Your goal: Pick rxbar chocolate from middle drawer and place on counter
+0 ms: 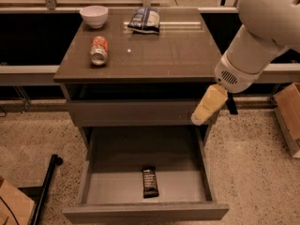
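The rxbar chocolate [150,182], a small black bar with a pale label at its far end, lies flat on the floor of the open middle drawer [140,212], near the front and a little right of centre. The counter [164,55] is the glossy grey-brown top of the cabinet. My gripper [206,108] hangs from the white arm at the cabinet's right front corner, above the drawer's right side and well apart from the bar.
On the counter lie a white bowl [93,15] at back left, an orange can [99,50] on its side, and a blue-white chip bag [145,20] at the back. A cardboard box [288,116] stands right; a black pole [47,186] lies left.
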